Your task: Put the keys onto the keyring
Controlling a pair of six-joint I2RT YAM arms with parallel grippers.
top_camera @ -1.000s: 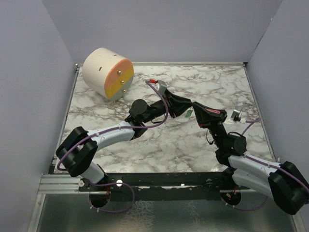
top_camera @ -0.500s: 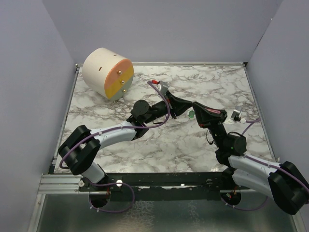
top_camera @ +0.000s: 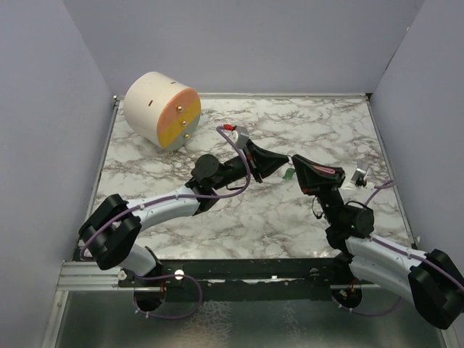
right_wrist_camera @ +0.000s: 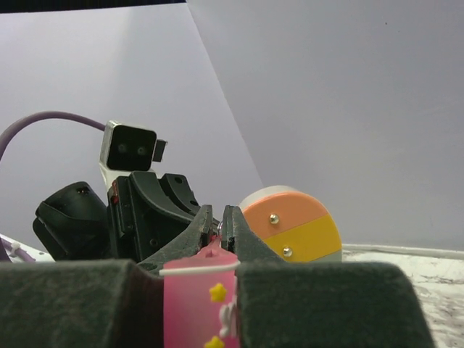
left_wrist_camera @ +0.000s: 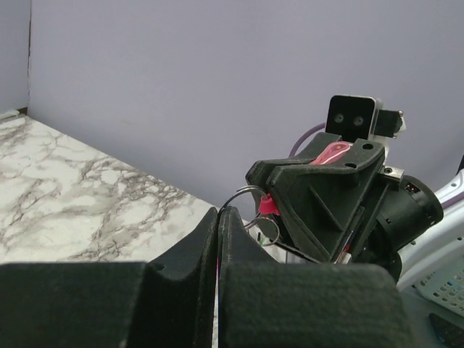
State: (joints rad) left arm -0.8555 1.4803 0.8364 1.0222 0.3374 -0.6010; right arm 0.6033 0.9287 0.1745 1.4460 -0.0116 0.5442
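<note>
Mid-frame, the right gripper (top_camera: 296, 164) clamps the thin silvery keyring (right_wrist_camera: 199, 296) by its pink strip. The left gripper (top_camera: 283, 162) is pressed closed beside the tiny green key (top_camera: 288, 175).

Mid-table, black left gripper (top_camera: 283, 165) and black right gripper (top_camera: 296, 164) meet tip to tip, a thin silvery keyring (right_wrist_camera: 197, 290) with pink strip bridging them, so their arms bar the centre. A big white cylinder with orange-and-yellow face (top_camera: 161, 109) blocks the far left corner; bare grey-veined marble table (top_camera: 341, 123) lies open far right
</note>
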